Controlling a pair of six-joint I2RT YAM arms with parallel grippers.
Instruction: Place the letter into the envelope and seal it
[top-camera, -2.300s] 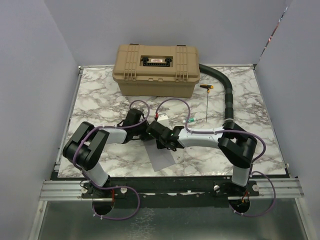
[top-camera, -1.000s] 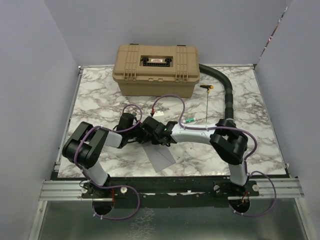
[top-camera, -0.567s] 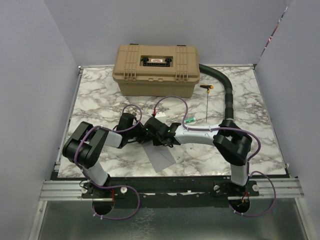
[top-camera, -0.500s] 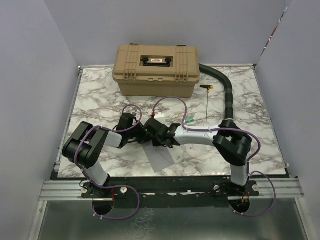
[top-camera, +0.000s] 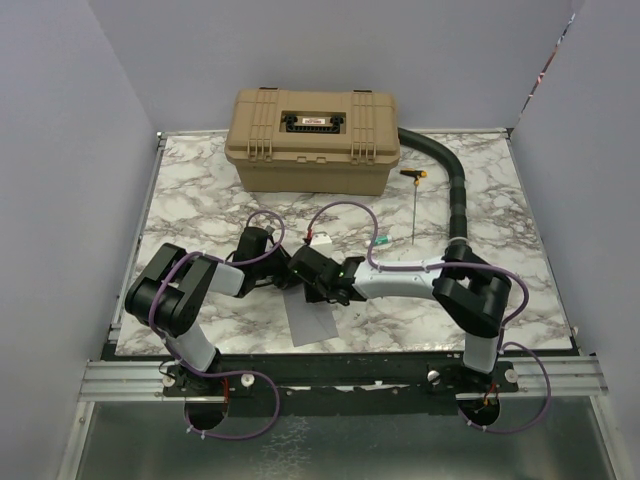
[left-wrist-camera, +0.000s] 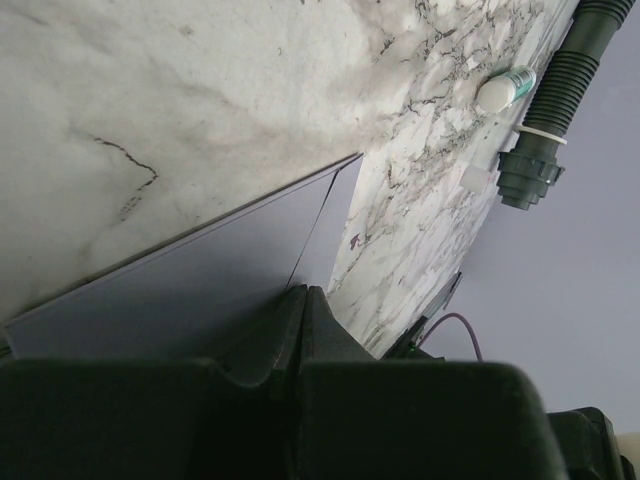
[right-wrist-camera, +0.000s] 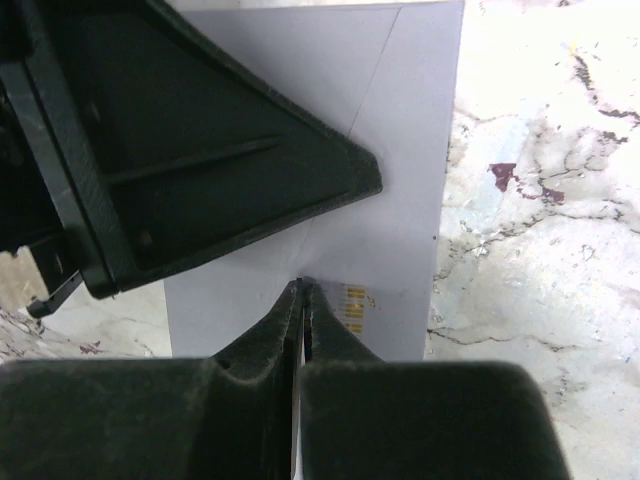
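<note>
The grey-lavender envelope (top-camera: 312, 322) lies flat on the marble near the table's front edge. My left gripper (top-camera: 287, 282) is shut, its tip (left-wrist-camera: 305, 292) resting on the envelope (left-wrist-camera: 200, 280) beside a fold line. My right gripper (top-camera: 318, 296) is shut too, and in its wrist view no paper edge shows between its pads at the tip (right-wrist-camera: 303, 284). Small yellow printed marks show just right of that tip. The left gripper's black fingers (right-wrist-camera: 250, 150) cover the envelope's upper left part. The letter is out of view.
A tan hard case (top-camera: 312, 140) stands at the back of the table. A black ribbed hose (top-camera: 455, 190) curves down the right side. A thin screwdriver (top-camera: 413, 205) and a small green-capped tube (top-camera: 380, 242) lie right of the grippers. Grey walls enclose the table.
The right gripper closed and shifted toward the near edge. The envelope turned from a tilted lie to squarer with the table edge and slid slightly left. The left arm stayed put.
</note>
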